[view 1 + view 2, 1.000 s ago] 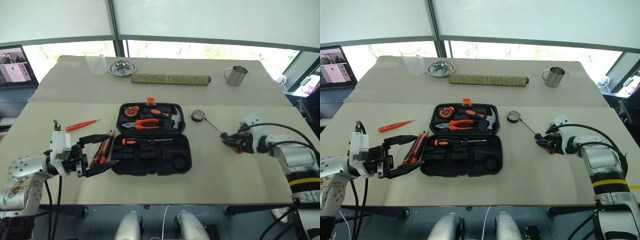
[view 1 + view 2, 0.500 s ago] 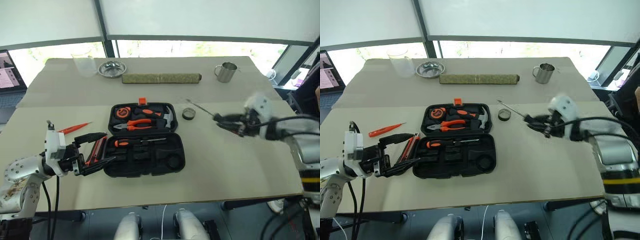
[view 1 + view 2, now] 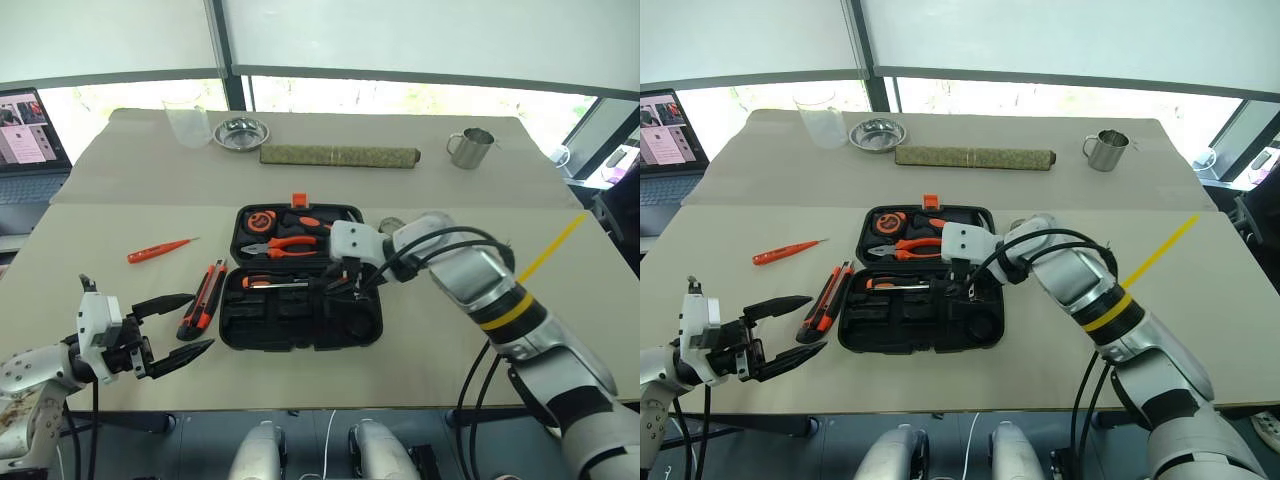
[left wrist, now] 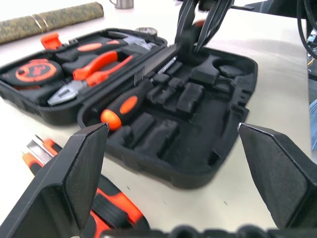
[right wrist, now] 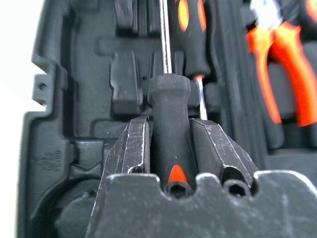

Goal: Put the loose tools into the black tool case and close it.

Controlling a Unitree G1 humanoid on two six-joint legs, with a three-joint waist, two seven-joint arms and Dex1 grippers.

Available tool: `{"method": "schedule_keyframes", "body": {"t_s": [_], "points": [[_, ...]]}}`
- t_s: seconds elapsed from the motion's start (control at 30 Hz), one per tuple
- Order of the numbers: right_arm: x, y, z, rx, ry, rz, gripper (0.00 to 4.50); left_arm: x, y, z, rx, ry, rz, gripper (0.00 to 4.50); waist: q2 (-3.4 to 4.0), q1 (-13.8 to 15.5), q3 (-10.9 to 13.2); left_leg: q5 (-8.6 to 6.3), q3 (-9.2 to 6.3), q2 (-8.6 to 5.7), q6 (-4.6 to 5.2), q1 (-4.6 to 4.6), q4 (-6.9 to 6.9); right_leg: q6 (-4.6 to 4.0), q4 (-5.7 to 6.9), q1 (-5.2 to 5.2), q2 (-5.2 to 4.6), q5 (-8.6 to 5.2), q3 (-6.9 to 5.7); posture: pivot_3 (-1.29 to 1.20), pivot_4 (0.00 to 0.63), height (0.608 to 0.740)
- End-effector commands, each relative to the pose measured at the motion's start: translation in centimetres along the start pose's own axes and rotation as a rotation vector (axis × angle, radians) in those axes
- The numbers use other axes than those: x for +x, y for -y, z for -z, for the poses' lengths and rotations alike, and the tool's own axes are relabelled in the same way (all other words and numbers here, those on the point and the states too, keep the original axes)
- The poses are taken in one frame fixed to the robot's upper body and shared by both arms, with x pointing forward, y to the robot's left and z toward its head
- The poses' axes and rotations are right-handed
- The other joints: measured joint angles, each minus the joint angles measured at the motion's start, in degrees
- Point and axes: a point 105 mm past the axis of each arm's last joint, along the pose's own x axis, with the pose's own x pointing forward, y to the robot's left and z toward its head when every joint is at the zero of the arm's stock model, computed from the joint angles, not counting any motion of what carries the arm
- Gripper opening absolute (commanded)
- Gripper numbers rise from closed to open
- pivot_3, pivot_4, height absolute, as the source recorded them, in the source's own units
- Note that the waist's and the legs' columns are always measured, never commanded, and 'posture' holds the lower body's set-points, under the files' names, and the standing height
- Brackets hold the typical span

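The black tool case (image 3: 368, 330) lies open at the table's middle, with an orange-and-black screwdriver (image 4: 124, 104) seated in its near half. My right gripper (image 3: 345, 283) hovers over that half, shut on a black-handled screwdriver (image 5: 170, 114) whose shaft points across the recesses. Left of the case lies the orange-and-black utility knife (image 3: 203, 298). Farther left is a slim orange screwdriver (image 3: 160, 250). The tape roll (image 3: 391, 223) peeks out behind my right arm. My left gripper (image 3: 198, 322) stays open and empty, low near the table's front left, apart from the knife.
Pliers (image 3: 290, 246), a tape measure (image 3: 262, 220) and a hammer sit in the case's far half. Along the back stand a clear cup (image 3: 187, 122), a metal bowl (image 3: 240, 132), a rolled green mat (image 3: 340, 156) and a metal mug (image 3: 470, 148). A laptop (image 3: 30, 125) is at far left.
My right arm has swung from the table's right side leftward to above the case, carrying the black-handled screwdriver. My left gripper has drawn down and to the left, away from the knife.
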Motion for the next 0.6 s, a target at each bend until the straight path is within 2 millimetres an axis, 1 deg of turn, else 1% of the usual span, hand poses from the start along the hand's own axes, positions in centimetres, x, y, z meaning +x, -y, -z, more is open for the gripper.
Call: {"method": "schedule_keyframes", "body": {"t_s": [0.03, 0.27, 0.47, 0.53, 0.6], "points": [[-0.41, 0.72, -0.49, -0.073, -0.017, 0.035, 0.95, -0.22, 0.0, -0.98, 0.045, 0.008, -0.014, 4.5, 0.0, 0.0, 0.0, 0.0, 0.0, 0.0, 0.0, 0.02, 0.0, 0.0, 0.01, 0.01, 0.01, 0.0, -0.01, 0.0, 0.15, 0.74], [0.34, 0.78, 0.1, -0.074, -0.052, 0.019, 0.95, -0.23, 0.07, -1.25, 0.051, 0.004, -0.015, 4.5, 0.0, 0.0, 0.0, 0.0, 0.02, 0.0, 0.0, 0.02, 0.0, -0.02, 0.02, 0.01, 0.07, 0.0, -0.01, 0.0, 0.15, 0.74], [0.57, 0.7, 0.45, -0.044, -0.062, 0.007, 0.95, -0.29, -0.17, -1.42, 0.059, 0.002, -0.023, 4.5, 0.0, 0.0, 0.0, 0.0, 0.02, -0.01, 0.0, 0.03, 0.0, -0.02, 0.01, 0.02, 0.06, 0.0, -0.02, 0.0, 0.15, 0.74], [0.52, 0.76, 0.41, -0.037, -0.054, 0.009, 1.96, -0.29, -0.21, -1.44, 0.061, 0.003, -0.024, 4.5, 0.0, 0.0, 0.0, 0.0, 0.03, -0.01, 0.0, 0.04, 0.0, -0.02, 0.01, 0.03, 0.06, 0.0, -0.02, 0.0, 0.15, 0.74], [0.21, 0.83, -0.07, -0.051, -0.024, 0.002, 2.4, -0.23, -0.25, -1.45, 0.062, 0.003, -0.027, 4.5, 0.0, 0.0, 0.0, 0.0, 0.03, -0.01, 0.0, 0.03, 0.0, -0.02, 0.01, 0.03, 0.06, 0.0, -0.02, 0.0, 0.15, 0.74]]}}
